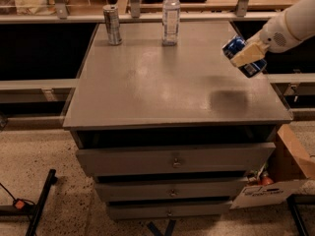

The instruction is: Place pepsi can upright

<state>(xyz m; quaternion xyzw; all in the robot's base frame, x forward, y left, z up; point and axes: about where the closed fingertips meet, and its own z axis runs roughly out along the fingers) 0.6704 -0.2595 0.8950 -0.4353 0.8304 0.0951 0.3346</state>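
Note:
The pepsi can [239, 53], blue with white markings, is held tilted in the air above the right part of the grey cabinet top [147, 77]. My gripper [247, 54] is shut on the can, its cream fingers [248, 53] clamped across its middle. The white arm comes in from the right edge. The can's shadow lies on the top below it, near the front right corner.
A slim silver-grey can [112, 24] stands at the back left of the top. A clear water bottle [171, 15] stands at the back middle. The cabinet has drawers below. A cardboard box [290, 161] sits on the floor at the right.

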